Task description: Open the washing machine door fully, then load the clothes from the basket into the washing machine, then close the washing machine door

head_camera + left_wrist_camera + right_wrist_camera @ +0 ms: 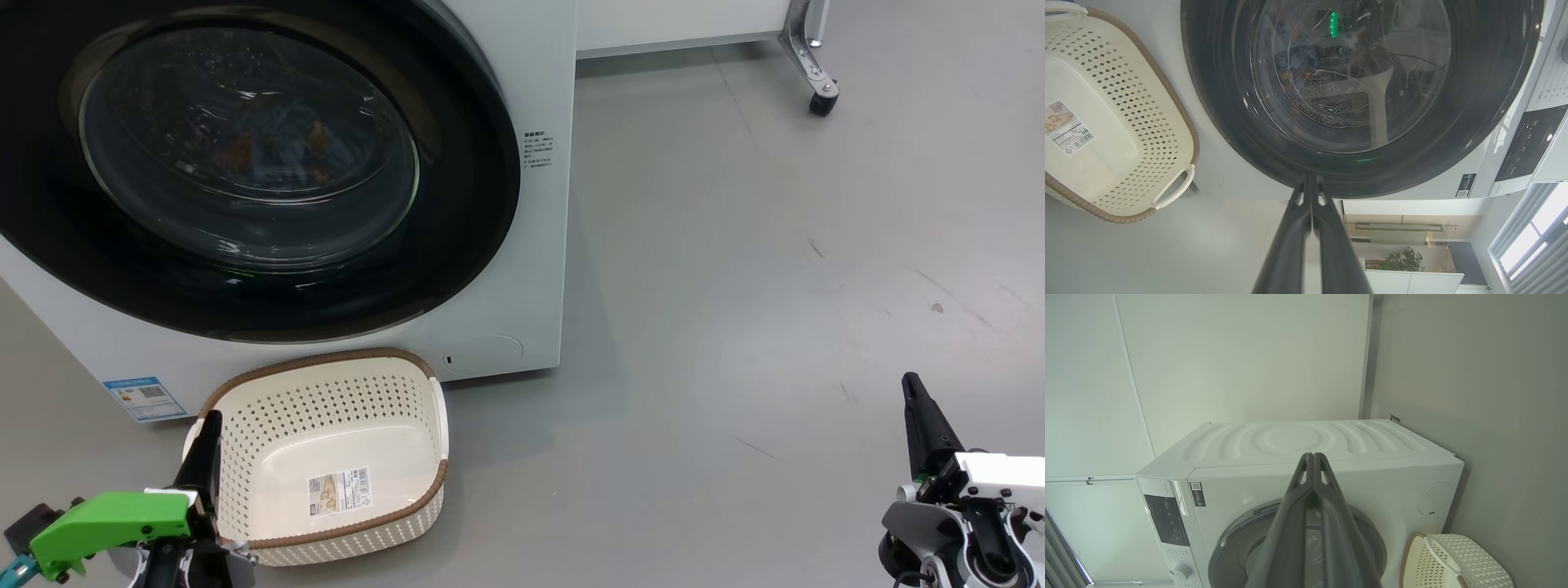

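The washing machine (522, 269) stands at the upper left, its door (457, 245) lying flush against the front. Blue clothes (269, 139) with orange spots show behind the glass. On the floor before it sits the basket (318, 363); its bare bottom shows a label. My left gripper (212, 420) is shut on nothing at the basket's left rim. My right gripper (910, 382) is shut at the lower right, far from both. In the left wrist view the left gripper (1310, 179) points at the door's (1229, 122) rim, with the basket (1147, 102) beside it. The right gripper (1312, 457) faces the machine (1298, 441).
Grey floor (735, 286) stretches to the right of the machine. A metal frame leg on a caster (823, 102) stands at the back right. A blue label (144, 398) sits low on the machine's front. The control panel (1531, 143) shows beside the door.
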### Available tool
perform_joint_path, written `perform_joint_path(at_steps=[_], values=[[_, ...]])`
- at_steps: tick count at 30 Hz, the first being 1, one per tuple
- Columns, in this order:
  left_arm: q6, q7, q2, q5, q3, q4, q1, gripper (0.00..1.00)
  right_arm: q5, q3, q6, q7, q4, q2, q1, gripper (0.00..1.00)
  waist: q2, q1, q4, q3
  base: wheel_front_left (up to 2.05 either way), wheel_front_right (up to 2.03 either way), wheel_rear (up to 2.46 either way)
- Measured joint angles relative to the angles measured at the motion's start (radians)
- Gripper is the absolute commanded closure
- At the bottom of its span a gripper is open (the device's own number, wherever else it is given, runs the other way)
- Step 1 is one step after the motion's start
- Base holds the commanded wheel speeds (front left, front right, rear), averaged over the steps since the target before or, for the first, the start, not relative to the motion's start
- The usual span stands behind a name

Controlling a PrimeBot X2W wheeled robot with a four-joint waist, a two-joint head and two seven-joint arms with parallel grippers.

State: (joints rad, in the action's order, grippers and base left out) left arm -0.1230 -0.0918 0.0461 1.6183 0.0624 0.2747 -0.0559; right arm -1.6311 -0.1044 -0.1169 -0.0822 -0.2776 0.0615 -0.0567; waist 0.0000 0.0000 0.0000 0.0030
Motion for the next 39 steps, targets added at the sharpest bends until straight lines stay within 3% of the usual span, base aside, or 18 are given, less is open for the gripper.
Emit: perform_joint_path(at_steps=[39], values=[[0.0,-0.005,0.0,0.0,0.001,0.0,0.0,1.0,0.0,-0.003,0.0,-0.004,0.001,-0.001,0.0,1.0,0.0,0.0,0.0,0.0,0.0,0.0,0.0]])
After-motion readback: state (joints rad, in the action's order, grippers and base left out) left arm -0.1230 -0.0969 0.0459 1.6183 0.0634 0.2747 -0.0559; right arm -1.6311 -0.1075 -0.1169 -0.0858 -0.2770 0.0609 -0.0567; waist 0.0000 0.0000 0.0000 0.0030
